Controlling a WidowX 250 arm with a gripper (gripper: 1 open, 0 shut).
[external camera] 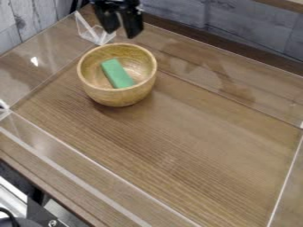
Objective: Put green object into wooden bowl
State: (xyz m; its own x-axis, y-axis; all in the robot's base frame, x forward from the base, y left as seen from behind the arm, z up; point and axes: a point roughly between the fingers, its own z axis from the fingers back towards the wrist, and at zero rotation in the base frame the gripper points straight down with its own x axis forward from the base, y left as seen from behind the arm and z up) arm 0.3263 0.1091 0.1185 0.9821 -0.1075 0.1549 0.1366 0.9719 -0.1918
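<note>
The wooden bowl stands on the table at the upper left, round, light tan, thick-walled. Inside it lies the green object, a small bright green block resting flat on the bowl's bottom. My gripper hangs above and behind the bowl's far rim, at the top edge of the picture. Its dark fingers stand apart, open, with nothing between them. The gripper touches neither the bowl nor the block.
A clear plastic wall rings the wooden table on all sides. A piece of clear rigid plastic stands behind the bowl near the gripper. A grey plank wall rises at the back.
</note>
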